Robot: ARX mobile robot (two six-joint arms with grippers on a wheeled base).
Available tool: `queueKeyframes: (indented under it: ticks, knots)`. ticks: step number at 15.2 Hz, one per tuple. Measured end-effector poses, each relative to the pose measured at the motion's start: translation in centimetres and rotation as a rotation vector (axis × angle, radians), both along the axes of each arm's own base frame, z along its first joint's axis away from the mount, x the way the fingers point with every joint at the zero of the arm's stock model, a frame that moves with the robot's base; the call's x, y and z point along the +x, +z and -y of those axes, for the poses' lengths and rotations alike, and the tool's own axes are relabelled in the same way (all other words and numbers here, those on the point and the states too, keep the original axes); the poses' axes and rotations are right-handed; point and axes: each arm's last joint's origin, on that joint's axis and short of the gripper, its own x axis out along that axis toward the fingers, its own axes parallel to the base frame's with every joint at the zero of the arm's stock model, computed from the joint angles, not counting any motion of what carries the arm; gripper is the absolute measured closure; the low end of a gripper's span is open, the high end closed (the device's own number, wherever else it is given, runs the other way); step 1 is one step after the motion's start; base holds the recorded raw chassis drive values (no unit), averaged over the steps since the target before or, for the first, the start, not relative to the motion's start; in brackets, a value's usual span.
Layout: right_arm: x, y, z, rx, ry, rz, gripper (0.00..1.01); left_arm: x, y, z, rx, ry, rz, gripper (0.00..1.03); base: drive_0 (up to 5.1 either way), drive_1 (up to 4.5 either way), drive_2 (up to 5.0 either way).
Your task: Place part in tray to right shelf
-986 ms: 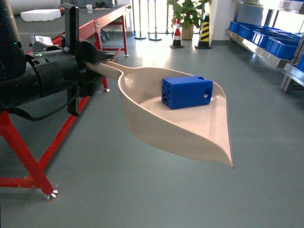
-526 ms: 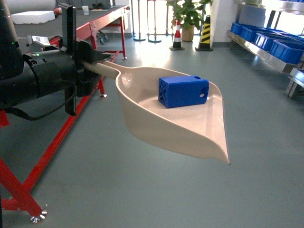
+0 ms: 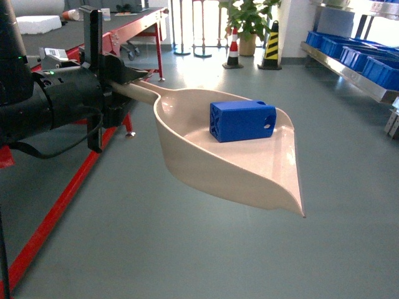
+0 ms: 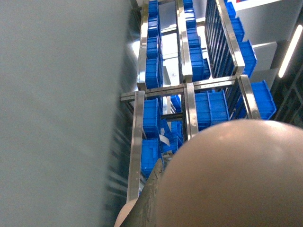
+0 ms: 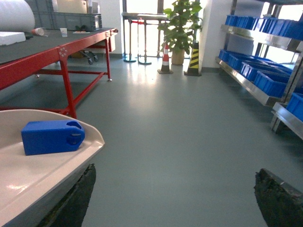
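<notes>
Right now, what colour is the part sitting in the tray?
Bright blue part, clearest in the head view.

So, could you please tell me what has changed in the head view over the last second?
The background has shifted: the red-framed table slid left and down out of frame, its caster foot gone from view, and the steel rack with blue crates drifted right, so the base is moving. The small blue plastic block lies as before in the beige dustpan-shaped tray, whose handle stays clamped in the left gripper.
</notes>
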Motion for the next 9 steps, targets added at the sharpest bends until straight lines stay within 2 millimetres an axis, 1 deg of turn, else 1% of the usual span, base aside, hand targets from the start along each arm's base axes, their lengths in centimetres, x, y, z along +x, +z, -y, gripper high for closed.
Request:
queueKeyframes:
  ticks: [9]
  knots:
    - [0.0,-0.01,0.0,0.0,0.001,-0.001,0.03,0.01,0.01,-0.03,0.0,0.001,0.001,0.9,-0.1,4.25,-4.4]
